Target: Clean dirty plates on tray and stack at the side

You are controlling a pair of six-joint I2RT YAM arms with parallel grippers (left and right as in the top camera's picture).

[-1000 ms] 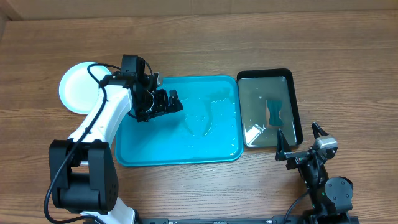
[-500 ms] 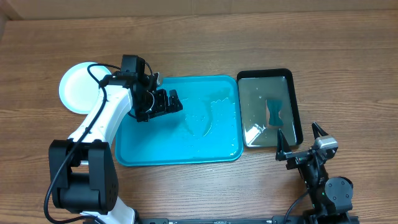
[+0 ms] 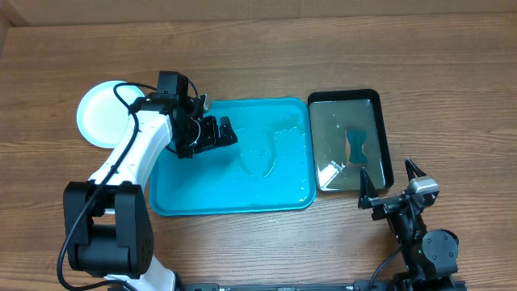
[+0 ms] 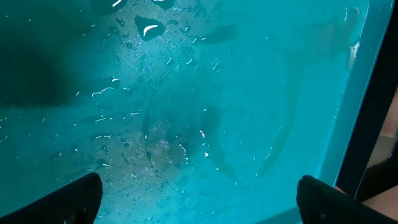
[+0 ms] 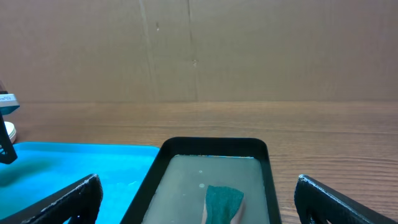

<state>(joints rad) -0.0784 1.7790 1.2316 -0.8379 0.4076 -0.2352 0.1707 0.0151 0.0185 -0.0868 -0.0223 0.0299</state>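
The left gripper (image 3: 226, 132) has its two black fingers spread as wide as they go, with nothing between them. It hangs over the blue tray (image 3: 234, 208), toward the tray's 10 o'clock corner, and points to 3 o'clock. Whether the tips touch the tray I cannot tell. Through its own camera the left gripper (image 4: 202, 205) shows only as two dark tips at the bottom corners. Under them is the tray floor (image 4: 217, 93), wet and dotted with water drops and faint streaks.

The right gripper (image 3: 389, 184) is also wide open and holds nothing. It is parked near the table's front edge, at about 5 o'clock from the blue tray, its fingers pointing to 12 o'clock. Its camera frames the same spread fingers (image 5: 199, 205) low in the picture.

Just past it, at 12 o'clock, lies a black tray (image 3: 385, 137) holding shallow water, with a green sponge (image 3: 356, 145) lying in it. This tray sits just beside the blue tray, at its 3 o'clock side.

The plates (image 3: 101, 113) rest on the wooden table (image 3: 258, 48) at 10 o'clock from the blue tray, just off its corner. From above they read as one round white face with a pale blue edge. How many are piled there I cannot tell.

A small blue and white label (image 5: 6, 99) shows at the far left of the right wrist view, too small to read. A cardboard wall (image 5: 249, 50) stands behind the table.
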